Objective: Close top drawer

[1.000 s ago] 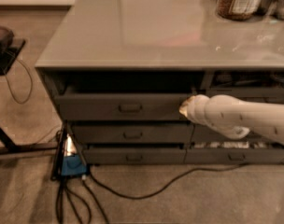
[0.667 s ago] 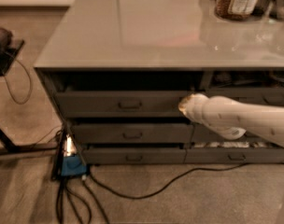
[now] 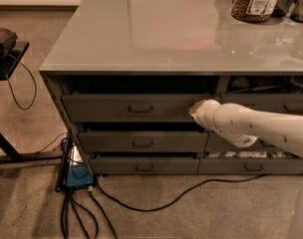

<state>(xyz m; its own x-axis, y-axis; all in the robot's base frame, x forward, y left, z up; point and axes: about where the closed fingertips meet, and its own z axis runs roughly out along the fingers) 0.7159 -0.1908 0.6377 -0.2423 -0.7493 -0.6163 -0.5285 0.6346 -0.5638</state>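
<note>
Nearest us, concrete floor (image 3: 201, 218). A black cable (image 3: 176, 199) snakes across it toward a blue device (image 3: 79, 175) at the cabinet's lower left corner, where more cords bunch up.

White arm (image 3: 261, 128) enters from the right edge, reaching left across the cabinet face. We note the gripper (image 3: 195, 110) at its tip, up against the right end of the top drawer (image 3: 116, 108), just beside the divider between the left and right drawer columns. Whether the gripper is spread or closed we cannot tell; the arm's rounded end hides it.

The top drawer sits in the left column, directly under the countertop's near edge. Dark-grey front, small central pull (image 3: 140, 109). A dark band shows between its upper edge and the countertop. Below it, the middle drawer (image 3: 141, 142) and bottom drawer (image 3: 144, 166), each with its own small pull.

Right column: more grey drawers (image 3: 286, 106), partly covered by the arm.

Above, the grey countertop (image 3: 156, 29), glossy, with reflections. At its far right corner stands a jar (image 3: 254, 1) of brown contents, with darker containers just beside it at the right edge.

Left edge of view: a black stand (image 3: 4, 49) with a loop of thin cord hanging.
</note>
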